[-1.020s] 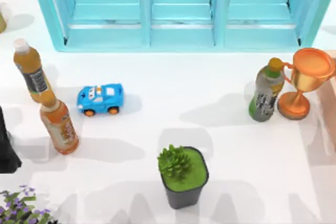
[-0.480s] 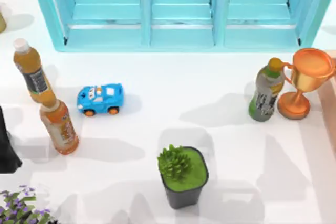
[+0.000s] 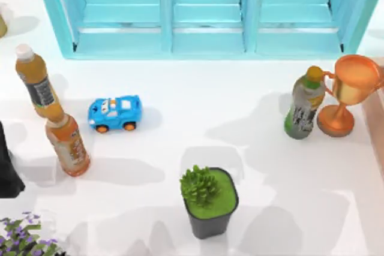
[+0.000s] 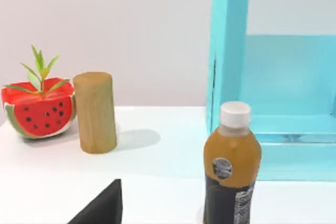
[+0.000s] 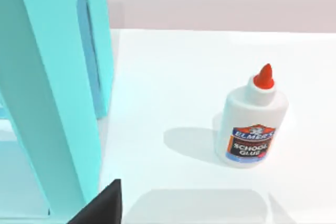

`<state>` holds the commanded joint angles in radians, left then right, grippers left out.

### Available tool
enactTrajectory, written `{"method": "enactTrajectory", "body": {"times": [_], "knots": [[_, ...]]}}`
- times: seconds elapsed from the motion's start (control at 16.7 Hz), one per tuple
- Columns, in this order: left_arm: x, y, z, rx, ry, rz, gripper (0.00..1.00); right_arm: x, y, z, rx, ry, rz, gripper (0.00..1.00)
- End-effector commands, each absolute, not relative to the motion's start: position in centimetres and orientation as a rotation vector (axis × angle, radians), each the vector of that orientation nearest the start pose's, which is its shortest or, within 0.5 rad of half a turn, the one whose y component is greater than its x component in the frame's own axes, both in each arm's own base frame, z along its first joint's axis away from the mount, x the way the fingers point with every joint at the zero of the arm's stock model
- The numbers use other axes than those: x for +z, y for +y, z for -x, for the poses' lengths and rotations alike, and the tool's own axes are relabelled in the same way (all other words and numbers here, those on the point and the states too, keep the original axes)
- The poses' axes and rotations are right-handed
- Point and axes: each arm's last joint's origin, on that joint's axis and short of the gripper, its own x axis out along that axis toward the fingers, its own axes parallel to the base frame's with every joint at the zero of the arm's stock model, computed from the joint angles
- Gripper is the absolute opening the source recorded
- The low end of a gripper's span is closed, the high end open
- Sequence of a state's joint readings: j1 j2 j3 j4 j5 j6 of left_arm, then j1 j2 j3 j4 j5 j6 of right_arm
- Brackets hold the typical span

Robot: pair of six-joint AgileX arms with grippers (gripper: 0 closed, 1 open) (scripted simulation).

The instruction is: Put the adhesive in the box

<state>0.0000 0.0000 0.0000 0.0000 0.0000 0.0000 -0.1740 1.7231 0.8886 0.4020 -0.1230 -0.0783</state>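
1. Nearest the front edge of the white worktop, a potted green plant stands; the left arm sits dark at the left edge, and whether either pincer is open or closed I cannot tell.
2. Further back, a blue toy car rests beside two orange bottles.
3. Beyond, the turquoise box spans the rear.
4. Seen from the right wrist, the glue bottle stands upright on the worktop near the box's side wall, apart from it.
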Motion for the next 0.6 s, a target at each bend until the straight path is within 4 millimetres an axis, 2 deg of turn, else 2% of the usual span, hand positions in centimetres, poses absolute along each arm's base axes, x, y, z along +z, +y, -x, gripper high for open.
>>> {"method": "enactTrajectory", "body": {"times": [0.18, 0.3, 0.48, 0.6], "knots": [[16.0, -0.1, -10.6, 0.000, 0.000, 0.000, 1.00, 14.4, -7.1, -39.7, -0.020, 0.460, 0.022, 1.00], [16.0, -0.1, -10.6, 0.000, 0.000, 0.000, 1.00, 12.4, -7.9, -41.2, -0.020, 0.474, 0.020, 1.00], [16.0, -0.1, -10.6, 0.000, 0.000, 0.000, 1.00, 10.3, -8.4, -42.0, -0.015, 0.499, 0.015, 1.00], [16.0, -0.1, -10.6, 0.000, 0.000, 0.000, 1.00, 10.1, -8.5, -42.1, -0.015, 0.502, 0.015, 1.00]]}}
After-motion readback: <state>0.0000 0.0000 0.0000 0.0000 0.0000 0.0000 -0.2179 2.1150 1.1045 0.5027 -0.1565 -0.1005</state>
